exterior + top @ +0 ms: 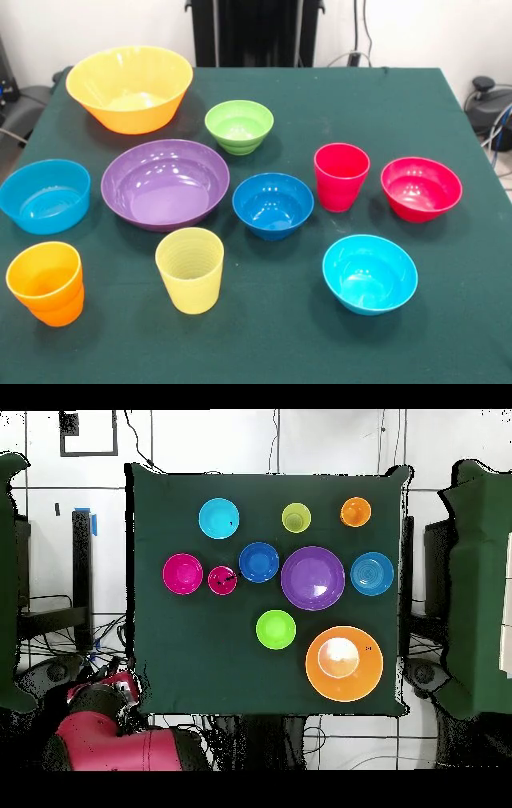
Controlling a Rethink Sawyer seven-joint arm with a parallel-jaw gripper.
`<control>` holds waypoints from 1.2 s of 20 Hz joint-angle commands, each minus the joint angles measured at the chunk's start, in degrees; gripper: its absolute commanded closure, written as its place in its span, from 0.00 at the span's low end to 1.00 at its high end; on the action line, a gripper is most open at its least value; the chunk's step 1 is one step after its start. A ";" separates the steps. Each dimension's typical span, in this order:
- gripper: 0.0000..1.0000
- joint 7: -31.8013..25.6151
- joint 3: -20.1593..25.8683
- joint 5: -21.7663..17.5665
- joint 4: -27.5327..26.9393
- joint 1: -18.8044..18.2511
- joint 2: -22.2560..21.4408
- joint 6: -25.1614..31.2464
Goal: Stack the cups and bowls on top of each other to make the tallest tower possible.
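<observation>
All cups and bowls stand apart and upright on the green table [448, 336], none nested. The red cup [341, 176] is just left of the red bowl [421, 188]. The dark blue bowl [273, 205], purple bowl [166, 182] and light blue straight-sided bowl [45, 195] line the middle. The large yellow-orange bowl [128, 86] and lime green bowl [238, 126] sit at the far side. The orange cup [46, 282], pale yellow cup [190, 269] and cyan bowl [370, 274] are nearest the camera. No gripper shows over the table.
In the overhead view the robot's red body [95, 734] sits off the table's bottom-left corner. The black pedestal [256, 32] stands behind the far edge. Cables and dark chairs [488, 104] lie beside the table.
</observation>
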 commanded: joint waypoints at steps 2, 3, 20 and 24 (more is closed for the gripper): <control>0.00 -4.22 4.11 -4.84 0.42 -1.20 4.53 2.46; 0.00 -4.67 4.47 -4.55 0.11 -1.48 4.67 2.48; 0.00 -0.56 5.90 -8.73 1.20 -2.57 16.98 -2.36; 0.00 -0.82 7.35 -11.13 2.87 -4.32 24.79 -12.92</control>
